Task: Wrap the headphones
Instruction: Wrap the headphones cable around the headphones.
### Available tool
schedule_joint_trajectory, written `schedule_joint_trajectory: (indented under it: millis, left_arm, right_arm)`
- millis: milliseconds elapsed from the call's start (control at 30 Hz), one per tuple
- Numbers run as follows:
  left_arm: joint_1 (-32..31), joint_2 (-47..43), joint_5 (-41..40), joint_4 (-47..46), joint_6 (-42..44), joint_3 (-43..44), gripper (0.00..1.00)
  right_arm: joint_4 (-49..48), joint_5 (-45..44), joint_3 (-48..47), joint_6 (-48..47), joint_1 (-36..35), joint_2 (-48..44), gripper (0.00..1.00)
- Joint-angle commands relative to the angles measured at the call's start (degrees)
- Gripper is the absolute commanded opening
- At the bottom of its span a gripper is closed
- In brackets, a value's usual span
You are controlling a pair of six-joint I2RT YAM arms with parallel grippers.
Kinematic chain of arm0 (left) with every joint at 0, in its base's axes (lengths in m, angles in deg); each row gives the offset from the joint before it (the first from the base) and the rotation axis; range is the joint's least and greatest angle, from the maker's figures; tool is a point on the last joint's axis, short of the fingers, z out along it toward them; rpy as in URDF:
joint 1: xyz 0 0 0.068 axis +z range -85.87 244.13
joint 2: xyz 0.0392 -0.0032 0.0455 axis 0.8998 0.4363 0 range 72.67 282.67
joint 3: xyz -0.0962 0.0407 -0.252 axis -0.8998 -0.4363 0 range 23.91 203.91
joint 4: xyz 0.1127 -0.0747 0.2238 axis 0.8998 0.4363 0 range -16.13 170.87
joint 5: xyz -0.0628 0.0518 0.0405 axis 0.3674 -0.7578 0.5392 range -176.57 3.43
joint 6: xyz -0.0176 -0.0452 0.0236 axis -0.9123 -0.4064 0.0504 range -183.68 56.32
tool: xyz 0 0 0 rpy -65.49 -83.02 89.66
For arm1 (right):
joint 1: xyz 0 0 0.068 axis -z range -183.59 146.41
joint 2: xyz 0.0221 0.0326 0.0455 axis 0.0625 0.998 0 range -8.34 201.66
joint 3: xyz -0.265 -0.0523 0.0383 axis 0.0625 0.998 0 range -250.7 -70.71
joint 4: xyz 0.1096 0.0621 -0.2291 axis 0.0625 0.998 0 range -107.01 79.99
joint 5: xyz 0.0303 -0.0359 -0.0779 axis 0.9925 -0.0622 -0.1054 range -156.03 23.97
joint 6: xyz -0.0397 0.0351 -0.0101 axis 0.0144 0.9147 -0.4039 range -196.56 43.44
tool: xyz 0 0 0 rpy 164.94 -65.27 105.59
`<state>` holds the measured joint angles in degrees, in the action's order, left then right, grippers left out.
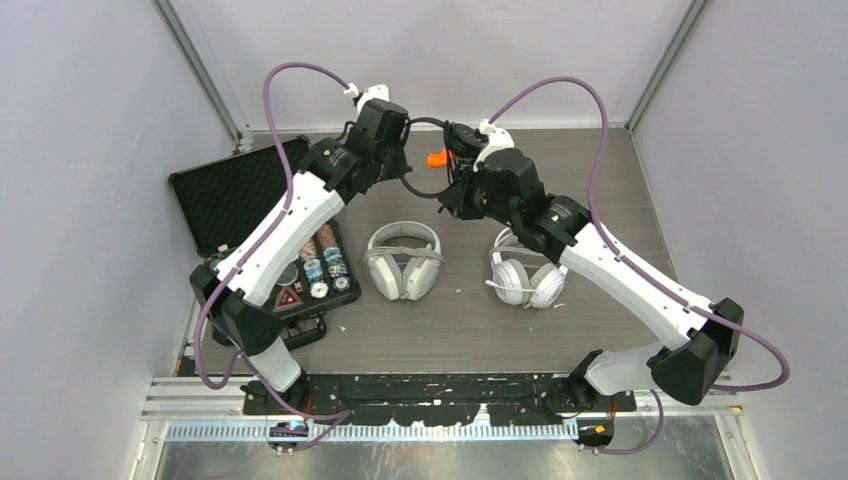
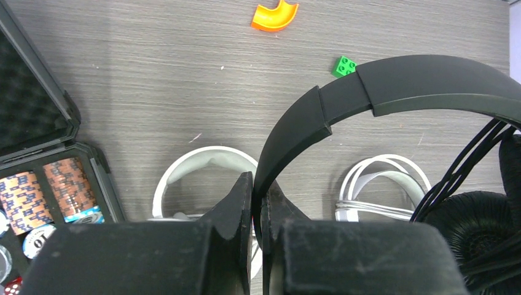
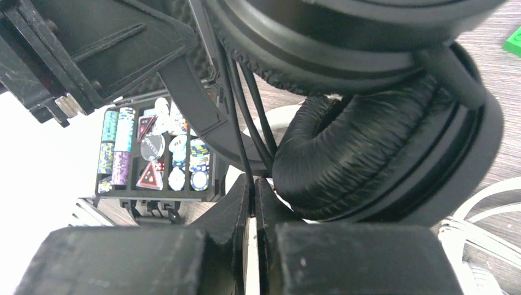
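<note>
**Both arms holding black headset up over rear-centre of table**

L side: open poker chip case (image 1: 240,195) is lying flat, foam lid to the rear and chips (image 1: 325,268) filling the tray compartments nearer the arm bases.

L gripper (image 2: 257,196) is pinching the black headset (image 2: 399,83) by the middle of its headband. Fingers are almost fully closed, w/ only the thin band between them. The band is arching up and to the right from the pinch in the L wrist view. The headset is hanging off the grey wood-grain table (image 1: 600,190), between the two wrists.

Orange curved piece (image 2: 274,15) and small green brick (image 2: 344,66) are sitting on the table behind the headset, apart from each other.

R gripper (image 3: 253,190) is facing the L one. Its fingers are nearly touching, and black cable (image 2: 458,171) strands are running down into the slit between them. A padded ear cup is hanging just beside the R fingers.

Nearer the bases, two more headsets are lying flat, well apart from both grippers. The pale grey headset (image 1: 384,272) is at centre and the white headset (image 1: 512,280) is to its right, partly under the R arm. White cable is bundled at each.
</note>
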<state>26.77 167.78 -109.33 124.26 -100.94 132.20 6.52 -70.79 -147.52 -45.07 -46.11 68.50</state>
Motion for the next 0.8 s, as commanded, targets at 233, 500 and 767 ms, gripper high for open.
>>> schedule_joint_trajectory:
  millis: [233,500,767]
  left_arm:
    - [0.45,-3.17,0.77,-3.99,-3.53,0.51,0.00]
    - [0.38,-3.22,1.46,-4.36,-4.08,0.28,0.00]
    - [0.45,-3.35,1.28,-4.45,-3.98,0.17,0.00]
  right_arm:
    - [1.00,-5.48,1.54,-0.85,-0.34,-6.18,0.18]
    - [-1.60,-5.78,4.41,-1.17,-0.29,-9.21,0.19]
    - [-1.33,-4.91,5.02,-0.37,-0.36,-11.63,0.21]
